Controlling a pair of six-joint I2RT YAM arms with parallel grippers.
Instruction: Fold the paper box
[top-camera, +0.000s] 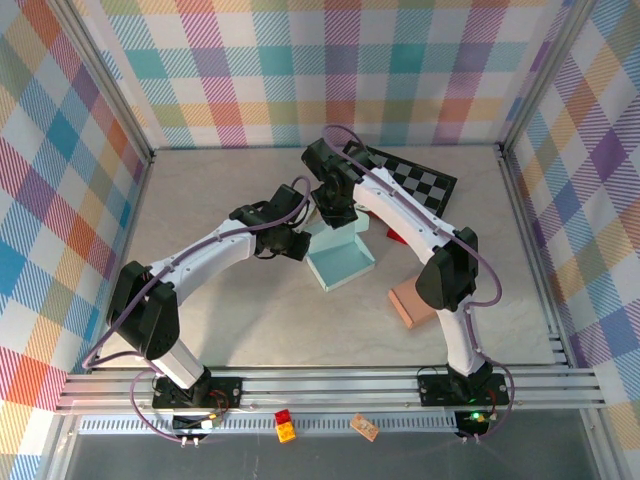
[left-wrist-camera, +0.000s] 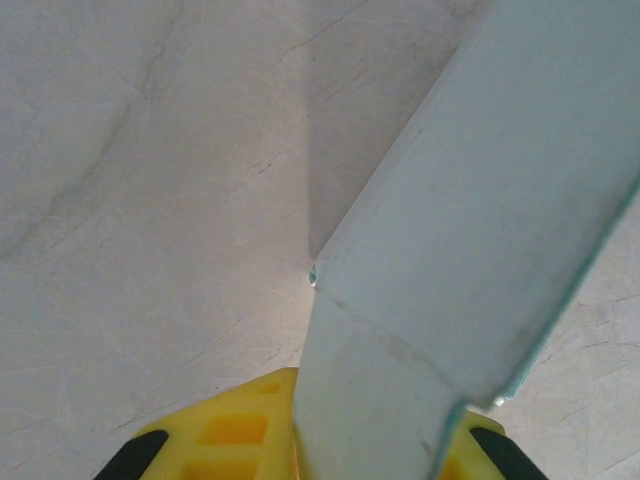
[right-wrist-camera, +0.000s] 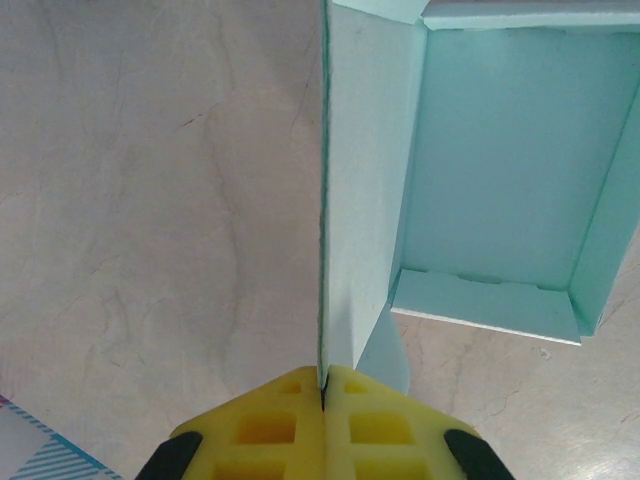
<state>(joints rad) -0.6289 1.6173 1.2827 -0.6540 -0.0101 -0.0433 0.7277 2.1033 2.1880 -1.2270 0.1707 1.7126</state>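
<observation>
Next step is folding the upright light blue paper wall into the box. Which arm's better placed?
Right, probably. The right pincer is shut on the upright wall of the light blue paper box, its open inside right alongside. The left pincer straddles a flap, grip unclear.

Paper box (left-wrist-camera: 470, 260) cropped, top & btm.
</observation>
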